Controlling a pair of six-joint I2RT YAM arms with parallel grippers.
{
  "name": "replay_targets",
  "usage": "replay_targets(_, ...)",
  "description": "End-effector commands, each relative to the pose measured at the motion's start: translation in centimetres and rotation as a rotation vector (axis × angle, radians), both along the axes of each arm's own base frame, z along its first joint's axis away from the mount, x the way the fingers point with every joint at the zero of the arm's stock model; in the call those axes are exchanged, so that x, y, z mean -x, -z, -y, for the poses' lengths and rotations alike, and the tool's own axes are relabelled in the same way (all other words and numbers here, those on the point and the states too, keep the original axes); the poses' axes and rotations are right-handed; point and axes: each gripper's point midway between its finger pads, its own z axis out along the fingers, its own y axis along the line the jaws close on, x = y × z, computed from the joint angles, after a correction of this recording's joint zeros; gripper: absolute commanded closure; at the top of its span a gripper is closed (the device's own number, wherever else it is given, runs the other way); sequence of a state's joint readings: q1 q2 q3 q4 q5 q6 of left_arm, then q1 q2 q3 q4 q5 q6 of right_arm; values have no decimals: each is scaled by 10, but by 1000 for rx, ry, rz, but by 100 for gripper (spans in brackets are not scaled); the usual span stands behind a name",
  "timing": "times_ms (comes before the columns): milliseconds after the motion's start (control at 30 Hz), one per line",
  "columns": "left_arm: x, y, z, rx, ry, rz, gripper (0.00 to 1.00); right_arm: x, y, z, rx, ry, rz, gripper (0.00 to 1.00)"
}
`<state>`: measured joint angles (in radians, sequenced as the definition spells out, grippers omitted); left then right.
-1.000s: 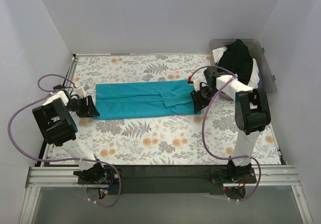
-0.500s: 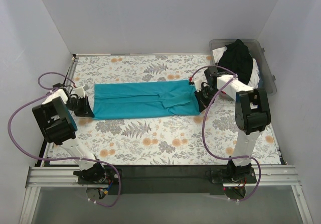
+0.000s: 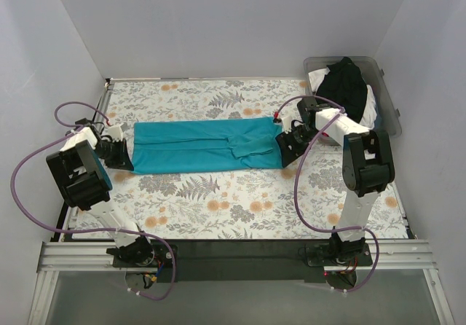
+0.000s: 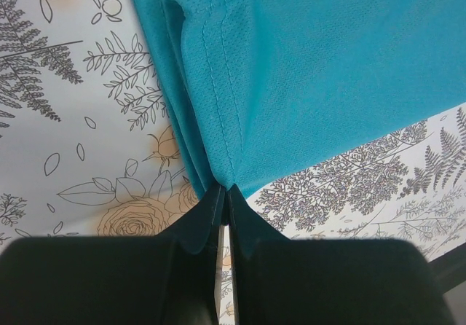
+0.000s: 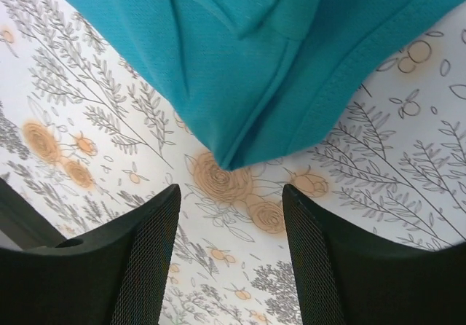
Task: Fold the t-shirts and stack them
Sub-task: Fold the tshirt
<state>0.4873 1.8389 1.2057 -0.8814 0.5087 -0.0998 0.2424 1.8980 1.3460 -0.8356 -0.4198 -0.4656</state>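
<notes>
A teal t-shirt lies folded into a long strip across the floral tablecloth. At the strip's left end my left gripper is shut on the near corner; the wrist view shows the teal t-shirt pinched at the tips of the left gripper. My right gripper stands open just off the right end. In its wrist view the corner of the teal t-shirt lies free ahead of the right gripper. A black t-shirt lies heaped over whitish cloth.
A clear plastic bin at the back right holds the heap of shirts, right behind my right arm. White walls close in the table on the left, back and right. The metal rail with the arm bases runs along the near edge.
My left gripper shut on the shirt's left corner and drew it slightly left. My right gripper closed at the right corner, then opened and let it go.
</notes>
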Motion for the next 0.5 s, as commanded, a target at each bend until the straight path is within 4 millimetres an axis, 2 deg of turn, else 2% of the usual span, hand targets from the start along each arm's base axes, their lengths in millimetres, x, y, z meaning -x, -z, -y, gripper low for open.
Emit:
replay_targets(0, -6, -6, -3, -11, 12, 28, 100, 4, -19, -15, -99, 6, 1, 34)
replay_targets(133, -7, -6, -3, -7, 11, 27, 100, -6, -17, -21, -117, 12, 3, 40)
replay_targets(267, -7, -5, -4, -11, 12, 28, 100, -10, -14, -27, -125, 10, -8, 57)
replay_targets(467, -7, -5, -4, -9, 12, 25, 100, -9, -2, -28, -98, 8, -28, 59)
